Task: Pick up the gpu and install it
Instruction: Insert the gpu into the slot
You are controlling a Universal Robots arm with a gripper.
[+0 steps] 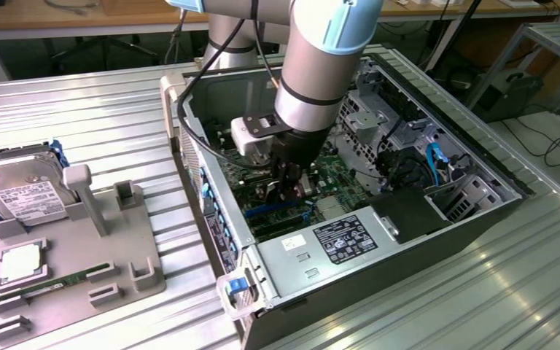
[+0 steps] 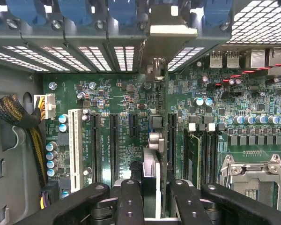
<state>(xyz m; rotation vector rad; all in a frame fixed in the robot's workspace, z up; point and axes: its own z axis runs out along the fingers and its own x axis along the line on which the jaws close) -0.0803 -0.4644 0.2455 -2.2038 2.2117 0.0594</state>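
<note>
Gripper (image 2: pixel 150 197) clamps the gpu (image 2: pixel 151 176) edge-on above the motherboard (image 2: pixel 107 101), expansion slots (image 2: pixel 113 145) flanking it.

Gpu (image 2: pixel 150 180), thin and edge-on, upright above the green motherboard (image 2: pixel 131 108), seemingly clamped in the tool (image 2: pixel 150 201).

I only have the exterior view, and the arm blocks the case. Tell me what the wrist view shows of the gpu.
Observer: The gpu sits edge-on between the jaws, which are closed on it.
Operator: Give me its bracket end.
Observer: Its silver bracket stands at the case's rear slot openings.
Operator: Report the neighbouring slots.
Observer: The white slot and the two long black slots next to it are bare.
</note>
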